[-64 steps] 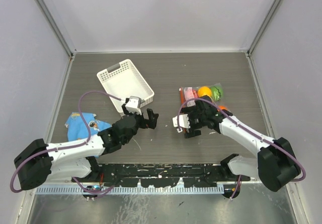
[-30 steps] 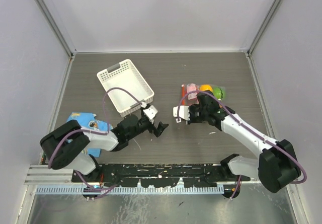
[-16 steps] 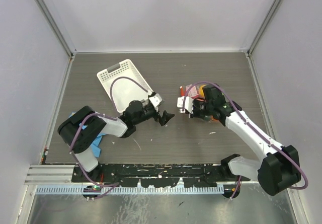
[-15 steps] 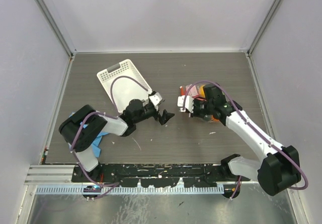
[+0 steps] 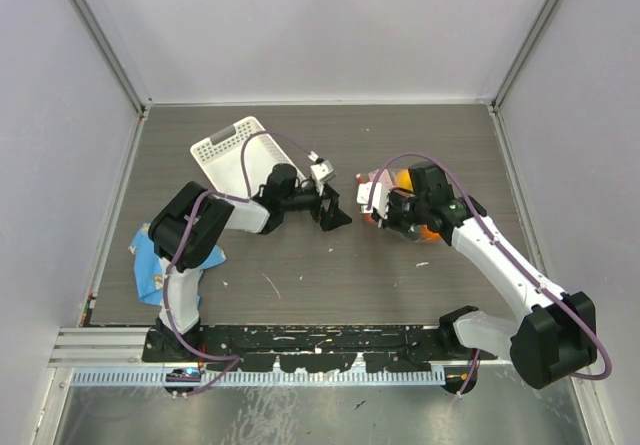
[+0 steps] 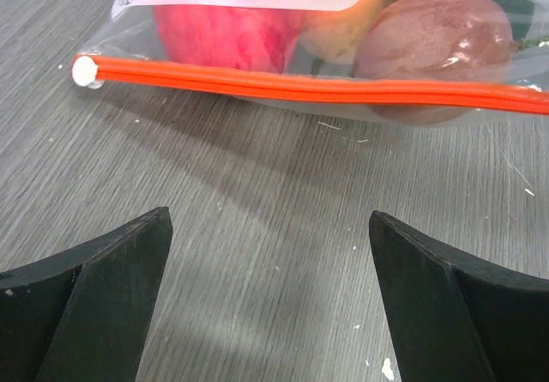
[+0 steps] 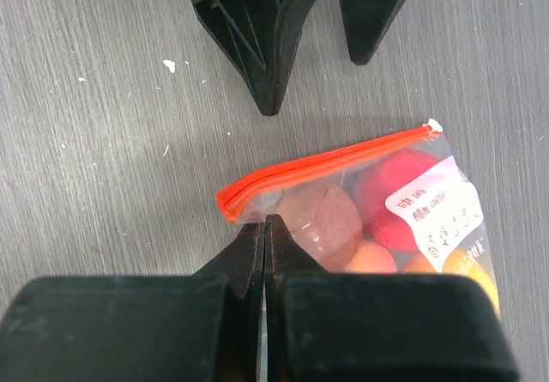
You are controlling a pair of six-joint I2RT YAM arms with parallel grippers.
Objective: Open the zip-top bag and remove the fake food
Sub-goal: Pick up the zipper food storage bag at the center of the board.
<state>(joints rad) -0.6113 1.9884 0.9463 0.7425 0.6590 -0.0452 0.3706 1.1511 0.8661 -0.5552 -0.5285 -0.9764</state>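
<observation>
The zip-top bag [image 7: 377,202] lies right of centre on the table, clear, with a red-orange zip strip [image 6: 300,88] along its left edge. Inside it is the fake food: a brown fruit [image 7: 324,221], a red one [image 6: 225,34], and peach and orange ones behind them. My right gripper [image 7: 266,221] is shut, pinching the clear plastic just under the strip at the bag's corner. My left gripper [image 6: 268,219] is open, low over bare table a short way from the strip. In the top view, the left gripper [image 5: 335,212] faces the right gripper [image 5: 372,205] and the bag [image 5: 402,179].
A white slatted basket [image 5: 225,150] sits at the back left, with the left arm's cable looping over it. A blue printed cloth [image 5: 148,255] lies at the near left beside the left arm's base. Grey walls close in the table on three sides.
The left arm has stretched rightward, bringing its open gripper from the near left up to the bag's zip edge. The right gripper has moved back onto the bag's corner and closed.
</observation>
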